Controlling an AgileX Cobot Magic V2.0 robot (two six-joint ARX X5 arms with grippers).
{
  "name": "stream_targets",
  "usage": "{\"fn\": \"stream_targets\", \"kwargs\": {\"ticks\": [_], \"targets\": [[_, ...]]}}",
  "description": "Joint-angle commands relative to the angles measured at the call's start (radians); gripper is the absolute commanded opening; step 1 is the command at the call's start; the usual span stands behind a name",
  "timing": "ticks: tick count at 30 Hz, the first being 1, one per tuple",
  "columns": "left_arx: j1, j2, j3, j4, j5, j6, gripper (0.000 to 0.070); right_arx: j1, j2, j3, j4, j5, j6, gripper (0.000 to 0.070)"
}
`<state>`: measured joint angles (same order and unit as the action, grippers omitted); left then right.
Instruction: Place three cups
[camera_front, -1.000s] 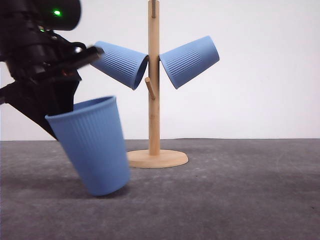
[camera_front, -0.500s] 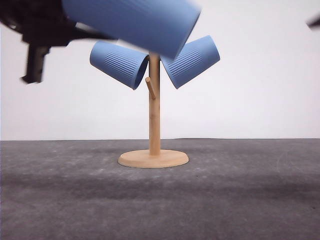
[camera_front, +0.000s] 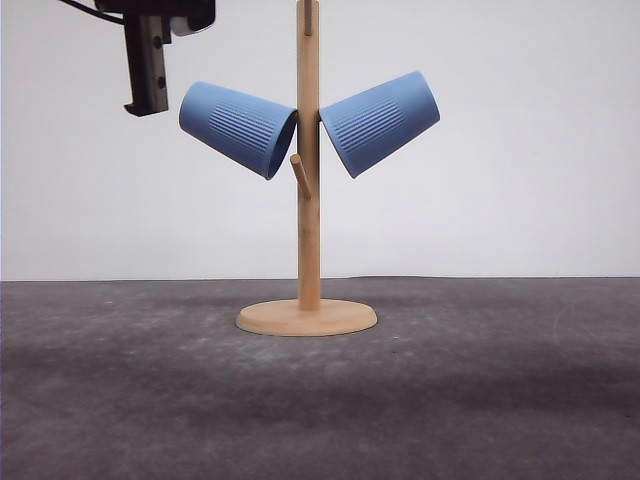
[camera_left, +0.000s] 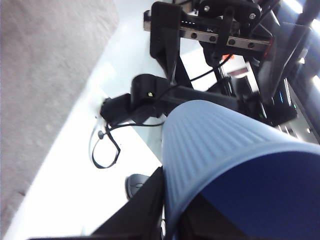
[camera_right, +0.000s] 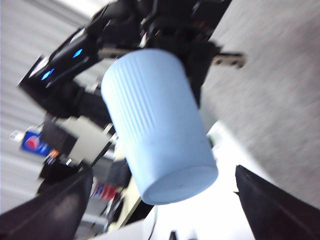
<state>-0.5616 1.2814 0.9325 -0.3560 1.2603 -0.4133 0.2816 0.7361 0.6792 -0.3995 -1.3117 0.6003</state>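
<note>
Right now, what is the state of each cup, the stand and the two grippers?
Left cup: hung on the stand, tilted, mouth toward the post.
Right cup: hung the same way, opposite side.
Third cup: held in the air by the left gripper.
Stand: upright, lower peg free.
Right gripper: open, empty.

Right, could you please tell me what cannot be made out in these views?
Front view: the top edge cuts off the left arm; the left hung cup and right hung cup hide their pegs on the wooden stand.
Left wrist view: the third cup hides whatever grips it; its mouth runs off the edge.
Right wrist view: blur smears that cup's ribbing and the background.
</note>
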Motion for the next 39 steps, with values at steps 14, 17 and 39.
{"fn": "stream_targets", "kwargs": {"ticks": [14, 17, 39], "targets": [[-0.089, 0.007, 0.007, 0.234, -0.013, -0.143, 0.0009, 0.206, 0.017, 0.006, 0.029, 0.045, -0.062, 0.0579], [-0.089, 0.013, 0.007, 0.261, -0.047, -0.146, 0.0009, 0.221, 0.034, 0.006, 0.083, 0.070, -0.061, 0.0579], [-0.060, 0.074, 0.007, 0.281, -0.050, -0.148, 0.0010, 0.227, 0.210, 0.006, 0.198, 0.021, -0.083, 0.0496]]}}
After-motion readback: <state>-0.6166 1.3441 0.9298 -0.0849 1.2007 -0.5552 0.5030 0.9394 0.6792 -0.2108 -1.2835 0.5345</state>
